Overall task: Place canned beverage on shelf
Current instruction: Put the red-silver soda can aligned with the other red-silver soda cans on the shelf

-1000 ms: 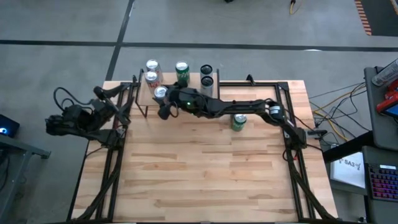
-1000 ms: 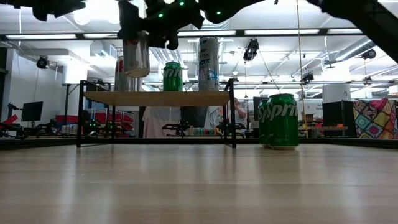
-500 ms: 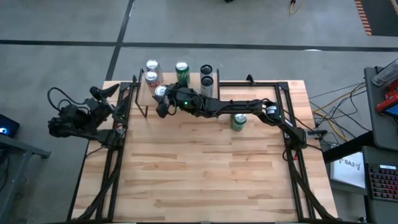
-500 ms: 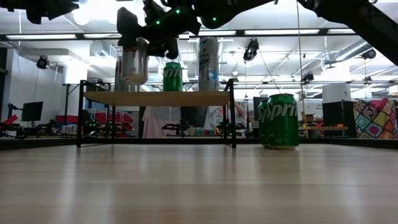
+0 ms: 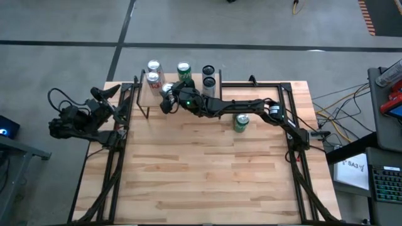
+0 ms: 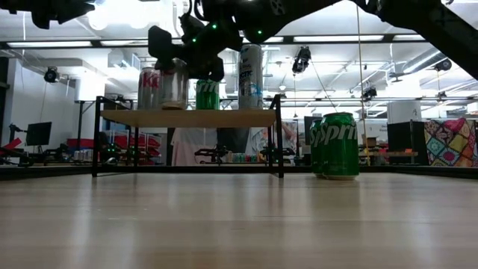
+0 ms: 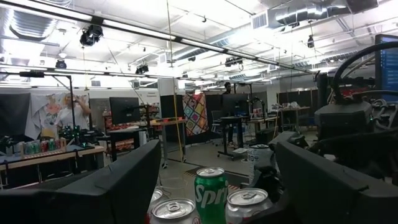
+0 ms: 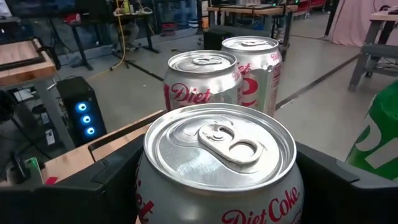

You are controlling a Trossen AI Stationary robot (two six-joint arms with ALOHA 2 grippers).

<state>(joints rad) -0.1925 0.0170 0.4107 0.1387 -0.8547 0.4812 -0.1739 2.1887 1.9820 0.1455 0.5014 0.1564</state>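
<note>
The shelf (image 5: 179, 88) stands at the far edge of the worktop (image 5: 207, 169) and is already crowded: two Diet Coke cans (image 8: 249, 68) stand one behind the other toward its left end, a green Sprite can (image 5: 183, 70) stands at mid-shelf, and two tall slim cans (image 5: 208, 75) stand to the right of that. Two more green cans stand together on the worktop, right of the shelf.

The silver Diet Coke can (image 6: 173, 84) being placed is upright, its long axis vertical and pull-tab top facing up. In the low view its base sits at about the level of the shelf plank, just in front of the other Diet Cokes.

The right arm stretches leftward across the worktop, and the right gripper (image 5: 167, 98) has its jaws spread wide around that can's sides. The left gripper (image 5: 113, 92) waits beyond the worktop's left edge, jaws apart and empty.
</note>
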